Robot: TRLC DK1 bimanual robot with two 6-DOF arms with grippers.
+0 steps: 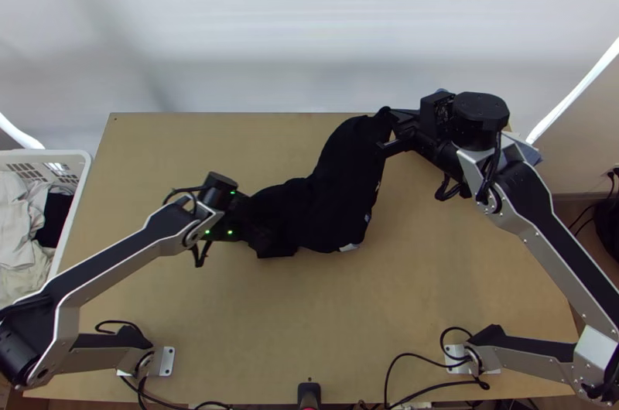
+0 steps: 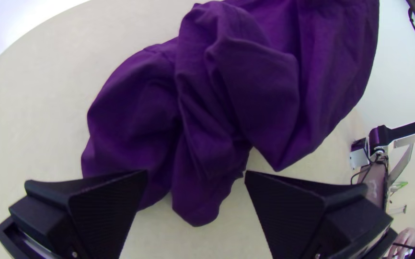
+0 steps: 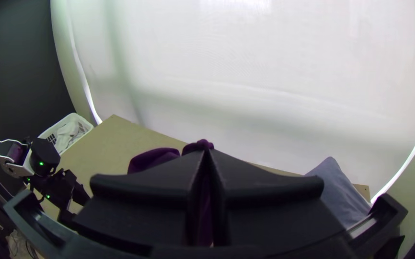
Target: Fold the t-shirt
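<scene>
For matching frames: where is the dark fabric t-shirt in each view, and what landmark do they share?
Top view: dark fabric t-shirt bunched mid-picture, one end in the right gripper.
Left wrist view: t-shirt bunched beyond the open left gripper.
Right wrist view: t-shirt at the right gripper's closed fingers.
Shared landmark: light wooden table.

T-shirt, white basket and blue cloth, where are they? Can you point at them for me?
T-shirt (image 1: 336, 197): top view, on its bunched middle.
White basket (image 1: 39, 153): top view, on its rim.
Blue cloth (image 3: 339, 192): right wrist view, on the middle of the part you can see.
</scene>
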